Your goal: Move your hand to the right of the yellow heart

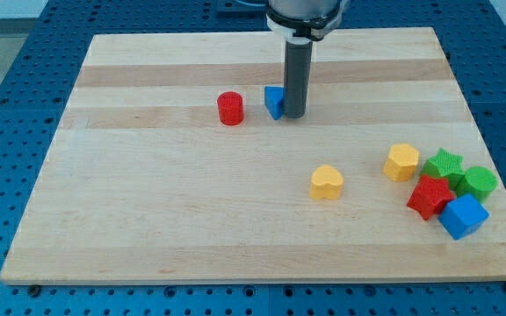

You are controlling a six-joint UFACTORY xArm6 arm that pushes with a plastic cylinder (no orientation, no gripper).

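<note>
**Tip parked by the blue block, yellow heart waits below**

Nearest the view's bottom edge, at the right, sits a blue cube [462, 216], touching a red star [428, 196]. Just above them lie a green star [444, 165] and a rounded green block [479, 182], with a yellow hexagon-like block [401, 162] at the cluster's left side. All five are packed close together near the board's right edge.

Left of that cluster, and apart from it, the yellow heart [327, 183] stands alone on bare wood. It is the task's thing, and the open strip between it and the yellow hexagon-like block is where the move has to end.

Farther up, my tip [294, 115] rests on the board beside a small blue block [274, 102], touching or nearly touching that block's right face. A red cylinder [230, 109] stands a little to the blue block's left. The arm carries no gripper, only the rod, so there is nothing to open or close and nothing is held.

The relation that matters: the heart lies toward the view's bottom and slightly right of the tip. I judge the tip should travel down and further right, passing the heart's right side without brushing it, and stop short of the hexagon-like block.

The wooden board [148, 219] is pale, striped and otherwise bare, resting on a blue perforated table [7, 105].
</note>
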